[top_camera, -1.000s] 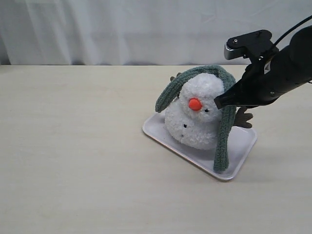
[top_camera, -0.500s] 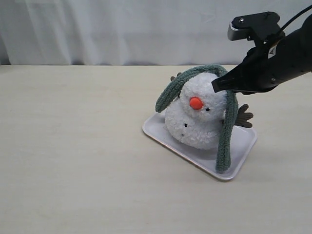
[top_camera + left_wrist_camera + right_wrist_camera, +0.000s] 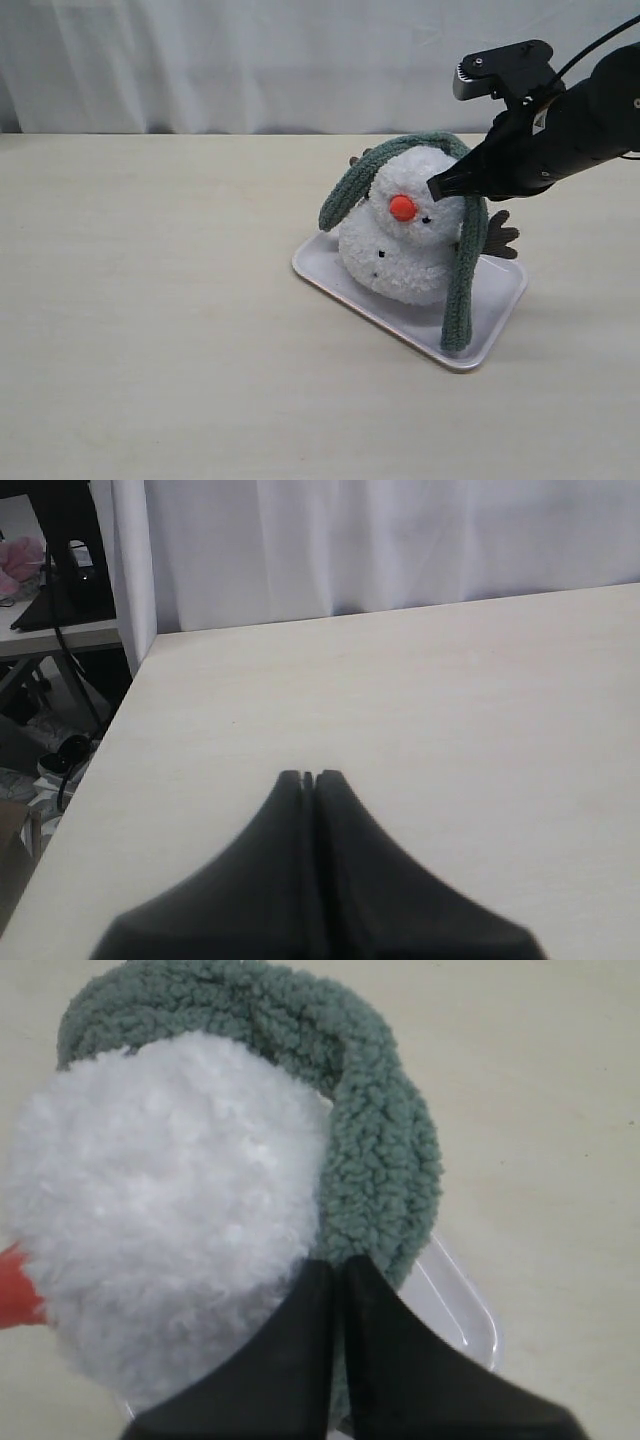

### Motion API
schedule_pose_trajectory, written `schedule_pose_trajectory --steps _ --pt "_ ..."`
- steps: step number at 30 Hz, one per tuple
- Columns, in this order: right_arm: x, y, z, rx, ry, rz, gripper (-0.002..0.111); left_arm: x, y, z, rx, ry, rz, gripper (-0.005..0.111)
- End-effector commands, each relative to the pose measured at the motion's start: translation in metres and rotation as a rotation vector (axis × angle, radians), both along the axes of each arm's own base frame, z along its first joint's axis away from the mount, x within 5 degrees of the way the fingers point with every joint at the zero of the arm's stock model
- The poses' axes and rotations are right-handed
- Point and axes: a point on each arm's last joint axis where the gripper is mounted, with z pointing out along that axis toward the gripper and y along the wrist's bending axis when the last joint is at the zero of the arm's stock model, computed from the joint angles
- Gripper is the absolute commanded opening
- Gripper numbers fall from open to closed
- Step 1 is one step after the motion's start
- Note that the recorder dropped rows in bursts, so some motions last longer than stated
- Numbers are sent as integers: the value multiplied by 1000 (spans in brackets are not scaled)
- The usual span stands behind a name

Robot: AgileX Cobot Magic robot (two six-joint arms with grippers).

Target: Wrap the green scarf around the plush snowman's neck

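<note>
The plush snowman (image 3: 400,245) sits on a white tray (image 3: 495,300), its orange nose facing forward. The green scarf (image 3: 465,270) is draped over the top of its head, with one end hanging down each side; the right end reaches the tray. The neck crease is bare of scarf in front. My right gripper (image 3: 436,187) is shut, with its tips against the right side of the head where the scarf (image 3: 385,1150) meets the white fluff (image 3: 170,1200). Nothing is visibly clamped in it (image 3: 338,1263). My left gripper (image 3: 309,776) is shut and empty over bare table, outside the exterior view.
The tray (image 3: 462,1312) lies right of the middle on a pale wooden table (image 3: 150,300), with a white curtain (image 3: 250,60) behind. One brown branch arm (image 3: 500,240) sticks out at the snowman's right. The left wrist view shows the table's edge (image 3: 120,700) and clutter beyond it.
My right gripper has risen from beside the snowman's face to the upper side of its head and shifted slightly left. The scarf's right end has swung a little.
</note>
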Motion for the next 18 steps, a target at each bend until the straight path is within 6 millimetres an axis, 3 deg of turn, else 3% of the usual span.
schedule_pose_trajectory --steps 1,10,15,18 --pt "1 0 -3 -17 -9 14 4 0 0 0 -4 -10 0 0" --pt "2 0 -4 -5 -2 -4 4 0 0 0 -4 -10 0 0" --pt "10 2 -26 -20 49 -2 4 0 0 0 -4 -10 0 0" --pt "12 3 -27 -15 38 1 4 0 0 0 -4 -10 0 0"
